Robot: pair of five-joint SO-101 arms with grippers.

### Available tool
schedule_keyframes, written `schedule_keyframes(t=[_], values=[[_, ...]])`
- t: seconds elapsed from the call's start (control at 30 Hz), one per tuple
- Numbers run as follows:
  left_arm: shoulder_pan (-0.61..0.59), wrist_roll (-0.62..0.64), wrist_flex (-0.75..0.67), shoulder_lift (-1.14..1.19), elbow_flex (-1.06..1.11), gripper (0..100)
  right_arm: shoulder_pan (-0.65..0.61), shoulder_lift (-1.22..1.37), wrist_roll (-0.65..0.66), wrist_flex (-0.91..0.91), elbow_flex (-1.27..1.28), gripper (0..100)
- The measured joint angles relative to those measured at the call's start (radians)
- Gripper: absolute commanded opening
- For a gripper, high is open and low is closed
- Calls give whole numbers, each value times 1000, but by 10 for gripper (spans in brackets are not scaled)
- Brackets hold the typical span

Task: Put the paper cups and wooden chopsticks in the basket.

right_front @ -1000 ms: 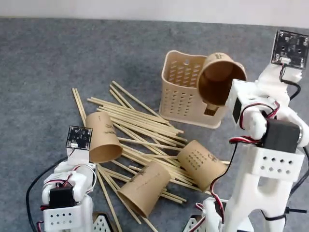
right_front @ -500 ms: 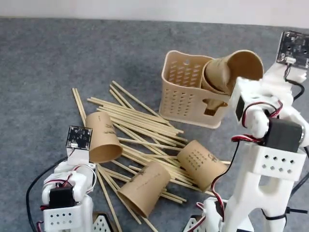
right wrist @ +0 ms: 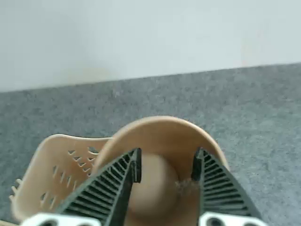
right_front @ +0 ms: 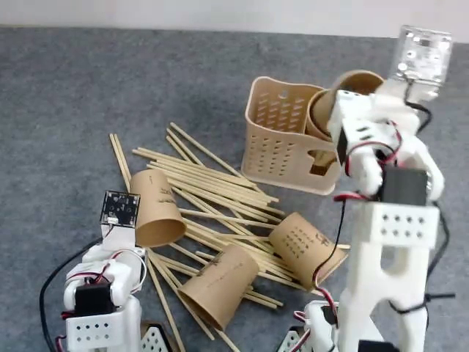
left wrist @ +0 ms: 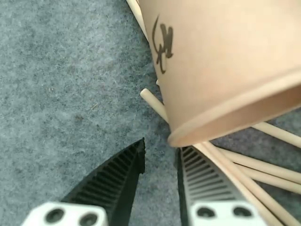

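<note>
Right gripper [right wrist: 166,165] hangs over the basket [right_front: 275,158], jaws apart, a cup [right wrist: 160,136] tilted in the basket corner under it; left gripper [left wrist: 160,155] low, jaws slightly apart, just beside the rim of a lying cup [left wrist: 221,70] atop the chopsticks [right_front: 212,183]. We judge cups light and thin-walled, crushable: pinch the rim wall gently; chopsticks stiff, slim, apt to roll: take mid-length.

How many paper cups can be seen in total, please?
5. Three lie on their sides among the chopsticks: left cup, front cup, right cup. The fourth and fifth cups are at the basket's right end. More may be hidden inside.
</note>
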Motion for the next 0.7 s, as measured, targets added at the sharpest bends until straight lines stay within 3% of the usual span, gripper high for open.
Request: schedule_keyframes(t=[0.37, 0.7], values=[[0, 0, 0, 0, 0, 120, -5, 25, 97, -80, 14, 183], [0, 0, 0, 0, 0, 120, -126, -167, 100, 212, 14, 183]])
